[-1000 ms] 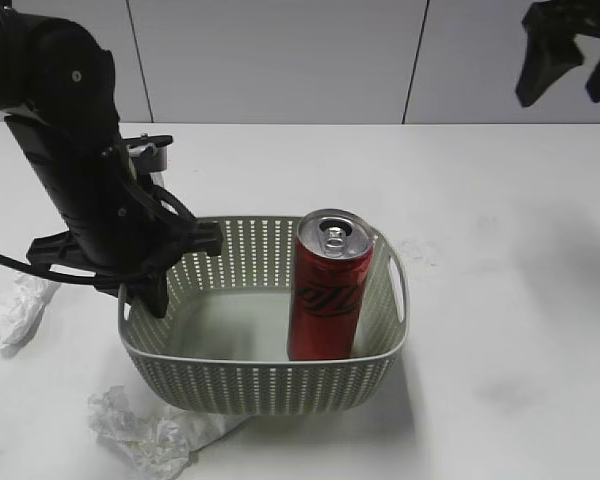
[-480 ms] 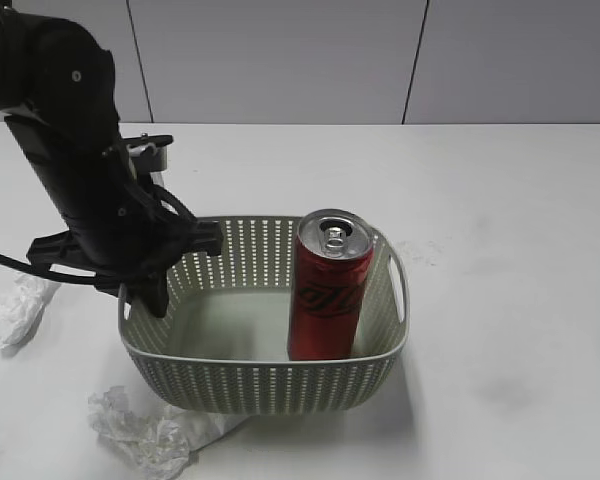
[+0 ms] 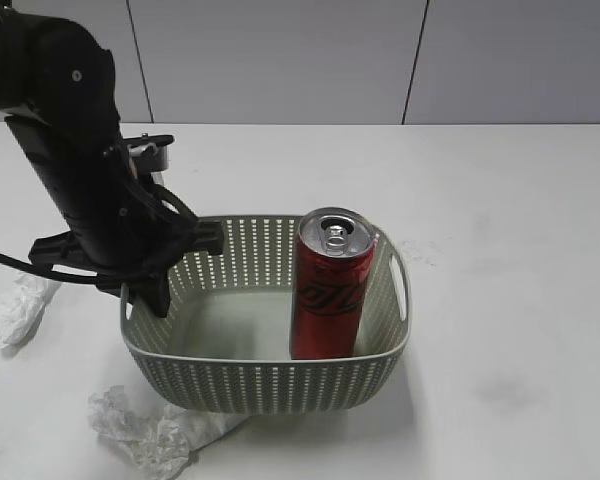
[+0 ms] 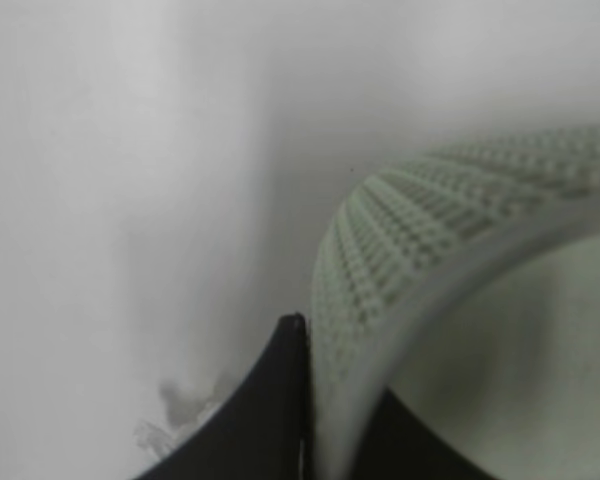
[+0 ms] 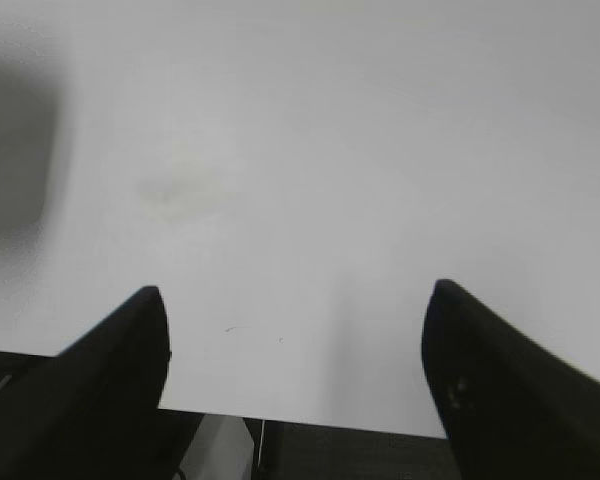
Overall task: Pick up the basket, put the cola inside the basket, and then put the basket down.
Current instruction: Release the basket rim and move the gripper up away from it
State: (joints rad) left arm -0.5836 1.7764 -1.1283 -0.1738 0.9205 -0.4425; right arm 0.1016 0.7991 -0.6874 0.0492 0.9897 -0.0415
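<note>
Already the cola (image 3: 330,290) stands inside the basket (image 3: 270,385), whose nine-o'clock rim the left hand (image 4: 310,400) grips; release remains, right hand (image 5: 295,340) spread empty.

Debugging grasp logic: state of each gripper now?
Left gripper: closed on the left rim of the pale sage-green perforated plastic basket.
Right gripper: open, empty, over bare white table.

basket (image 4: 400,250) blurred and cropped in left wrist view, one finger hidden behind its wall, cola's (image 3: 329,287) base hidden by basket wall
</note>
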